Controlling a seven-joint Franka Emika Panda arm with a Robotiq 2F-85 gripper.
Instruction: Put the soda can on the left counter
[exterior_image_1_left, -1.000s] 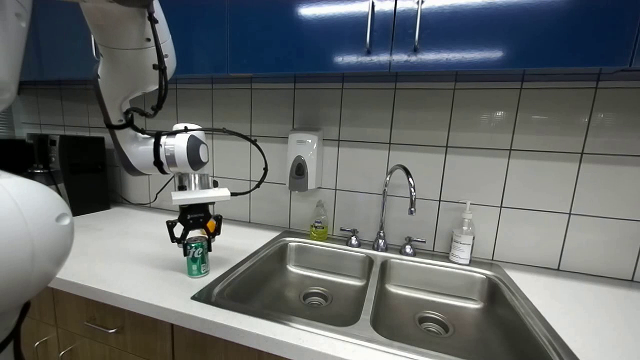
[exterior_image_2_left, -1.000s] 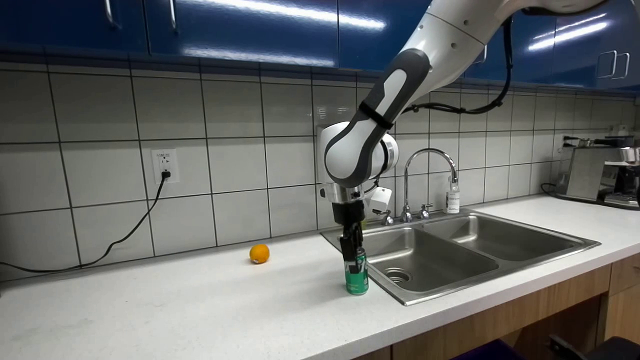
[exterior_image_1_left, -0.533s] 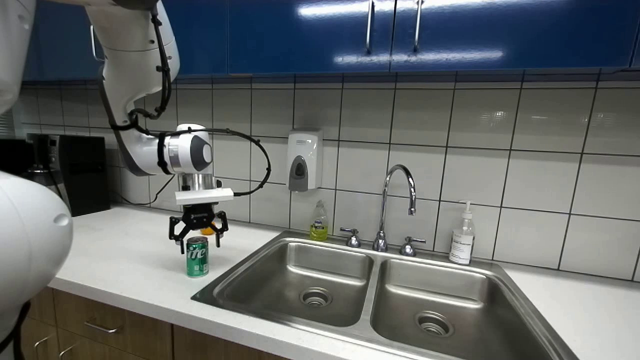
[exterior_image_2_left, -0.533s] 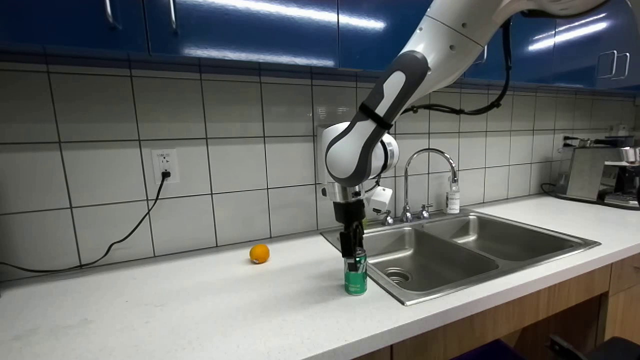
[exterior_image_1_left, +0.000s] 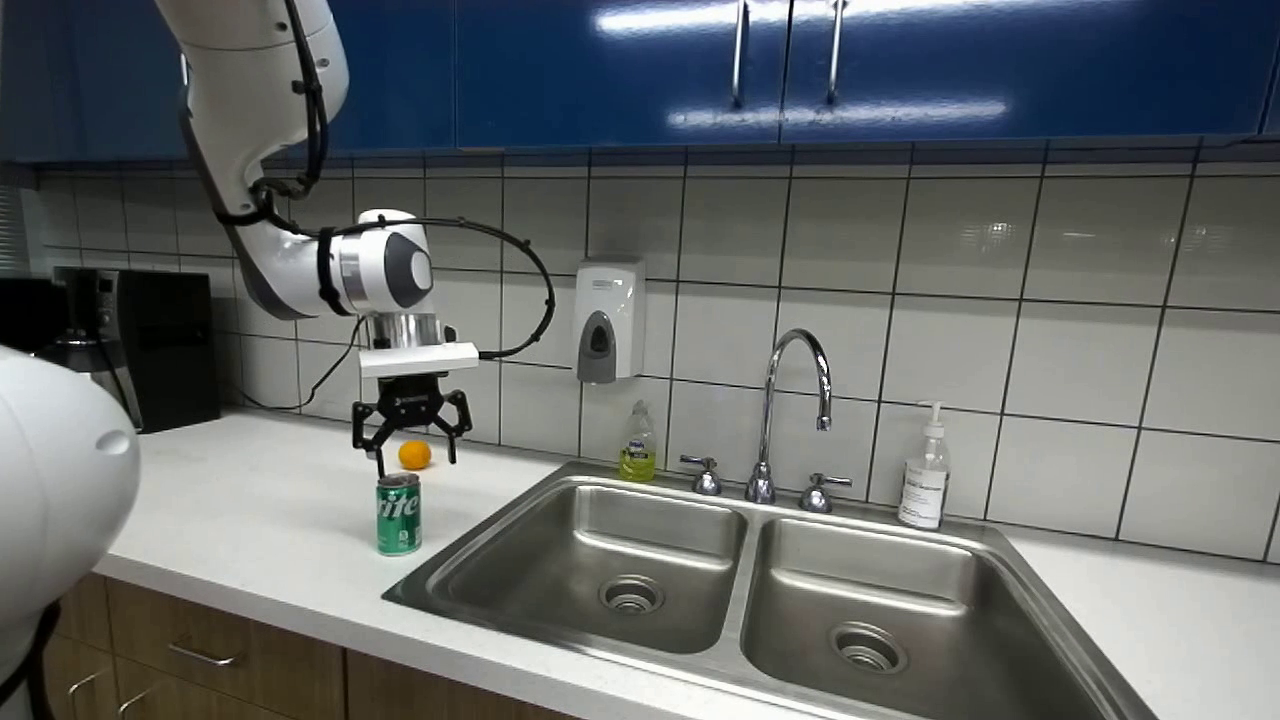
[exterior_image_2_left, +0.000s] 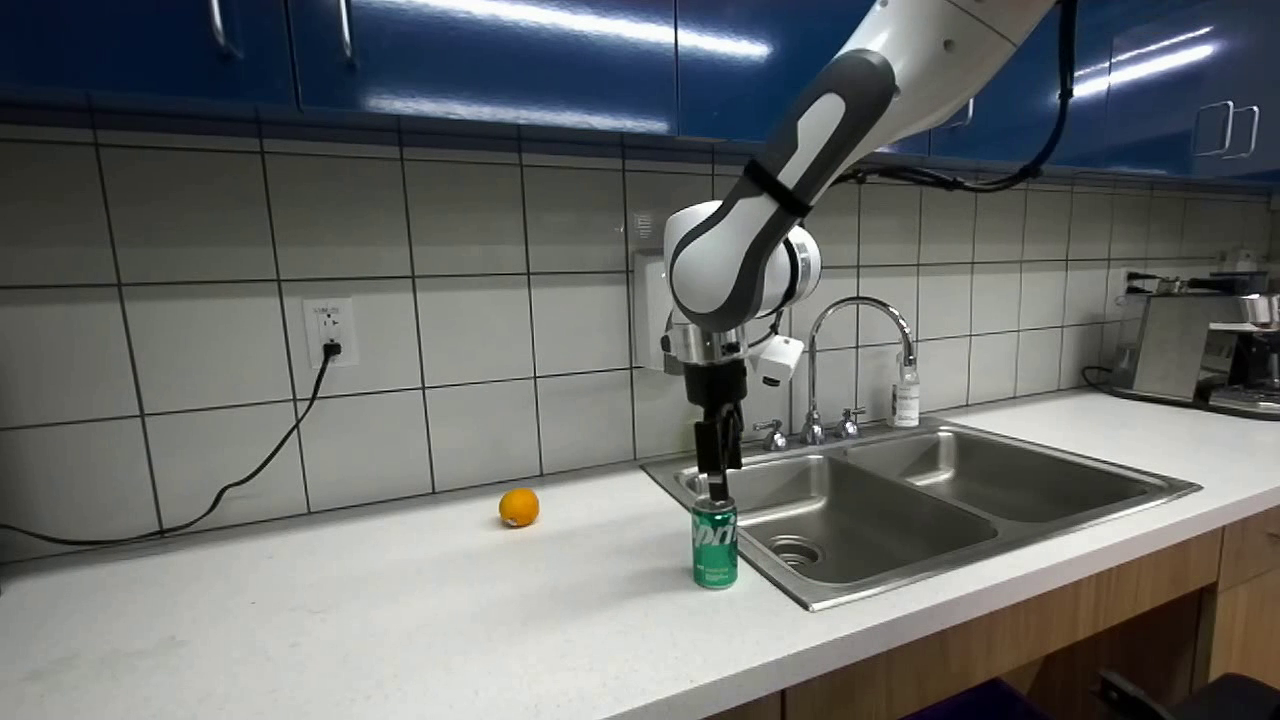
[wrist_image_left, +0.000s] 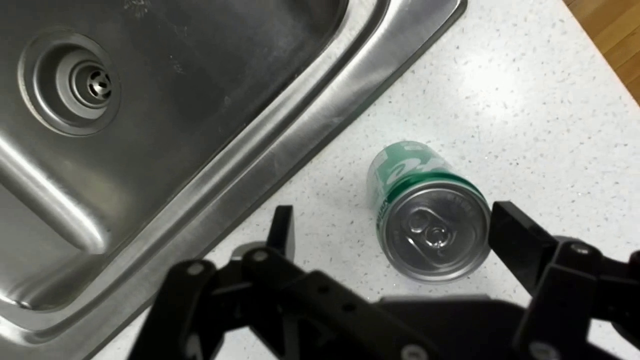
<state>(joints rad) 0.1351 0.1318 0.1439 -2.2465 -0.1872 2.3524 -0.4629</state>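
Wrist view: the gripper (wrist_image_left: 392, 220) has its two fingers (wrist_image_left: 520, 240) spread wide apart, the gap between them looking broader than the soda can (wrist_image_left: 435, 232). The can stands upright on the left counter (wrist_image_left: 540, 135) under the gripper, its silvery lid turned up toward it and its green side partly in sight. It is off-centre in the gap: one finger is right at the edge of the lid, while bare counter shows between the can and the other finger. Whether the nearer finger touches the rim cannot be told. In both exterior views the fingertips reach down to about the level of the can's top, with the robot arm (exterior_image_2_left: 740, 240) above them. The steel sink (wrist_image_left: 175, 110) lies beside the gripper, on the side of the finger farther from the can. Its faucet (exterior_image_1_left: 767, 415) stands well apart from the fingers, and in an exterior view a bottle of yellow liquid (exterior_image_1_left: 638, 455) shows between gripper and faucet, at the sink's back edge. In an exterior view a small orange object (exterior_image_2_left: 519, 507) rests on the same counter, well apart from the gripper and nearer the wall (exterior_image_2_left: 460, 325).
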